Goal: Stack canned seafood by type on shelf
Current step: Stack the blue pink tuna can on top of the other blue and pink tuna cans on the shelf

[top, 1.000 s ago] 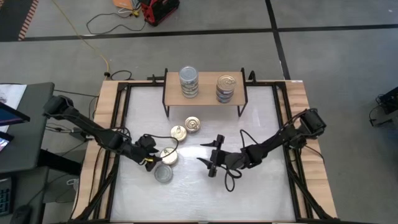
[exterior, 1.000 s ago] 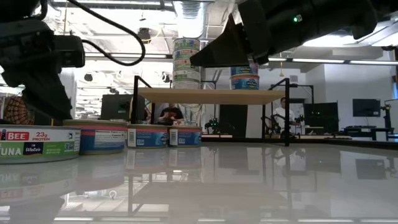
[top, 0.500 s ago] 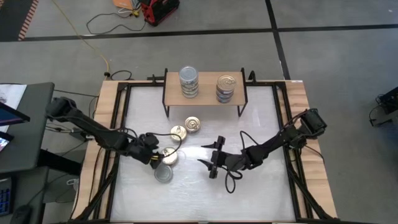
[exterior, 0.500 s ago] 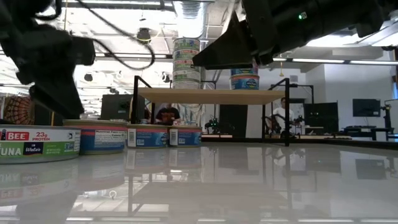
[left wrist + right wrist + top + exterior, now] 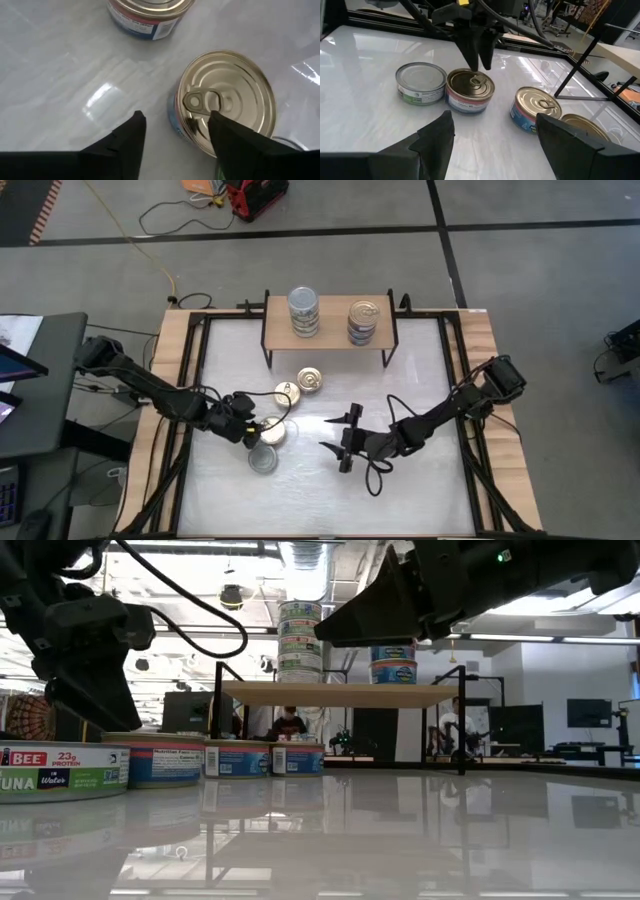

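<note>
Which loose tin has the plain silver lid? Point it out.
The green-labelled tin nearest the table's front edge; the other three loose tins have gold pull-tab lids.

shelf stacks' (image 5: 304, 312) labels perhaps unreadable, lower tins hidden

Both arms low, inward, jaws apart

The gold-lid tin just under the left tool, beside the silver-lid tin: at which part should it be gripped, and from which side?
Probably the round side wall of the gold-lid tin, from straight above, where the left tool hangs. The tin sits flat, lid up, and is low and wide. Set the fingers on the two sides away from the silver-lid tin, which stands close.
</note>
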